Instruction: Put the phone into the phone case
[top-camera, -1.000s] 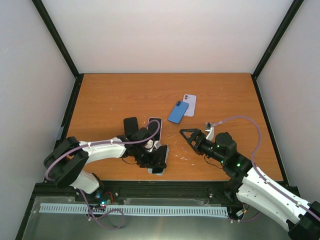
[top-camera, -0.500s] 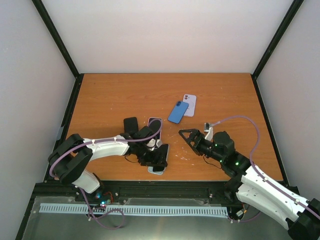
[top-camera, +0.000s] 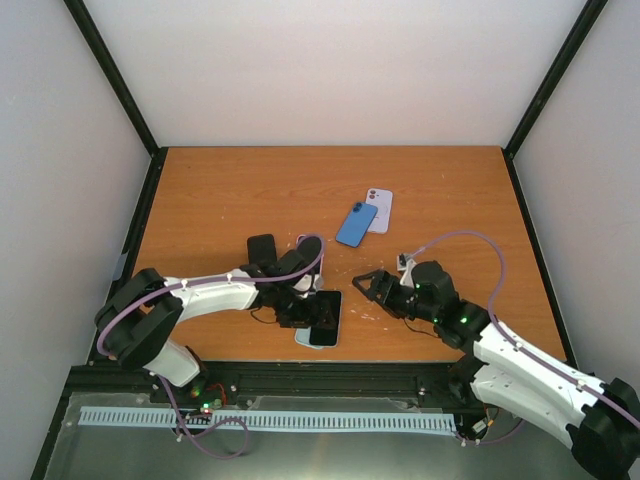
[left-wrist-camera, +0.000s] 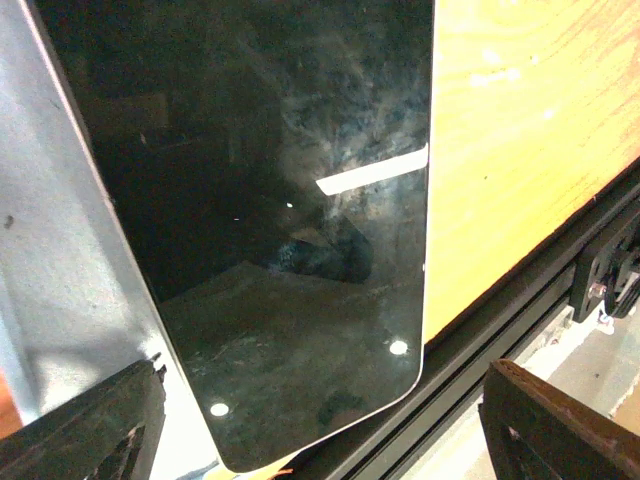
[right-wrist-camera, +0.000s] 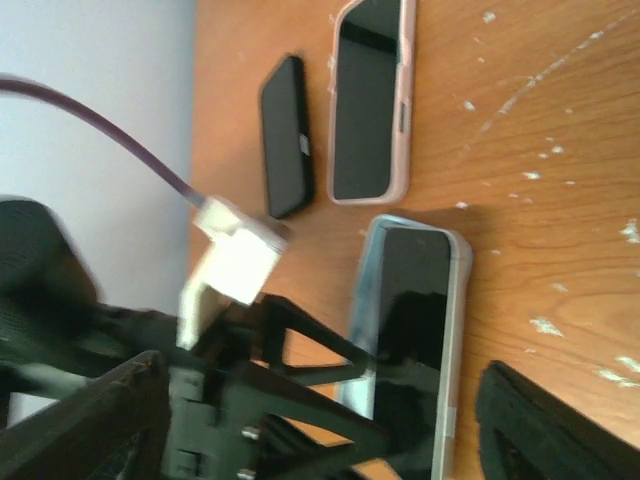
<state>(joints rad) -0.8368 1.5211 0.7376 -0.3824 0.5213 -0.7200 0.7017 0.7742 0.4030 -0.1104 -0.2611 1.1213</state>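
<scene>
Near the front edge of the table (top-camera: 200, 200), the phone (top-camera: 324, 316) lies on the pale blue phone case (left-wrist-camera: 60, 280), not yet pushed fully in, I think. The left gripper (top-camera: 300, 308) and right gripper (top-camera: 368, 284) both have fingers spread, holding nothing.

- No lettering, brand, number or sign can be read in any view.
- The black glossy phone screen (left-wrist-camera: 280, 200) shows only reflections (a bright streak and a few glints).
- The blue rectangular phone (top-camera: 355, 224) and the pale lilac phone (top-camera: 378, 209) lie too small for any marking to be told.
</scene>
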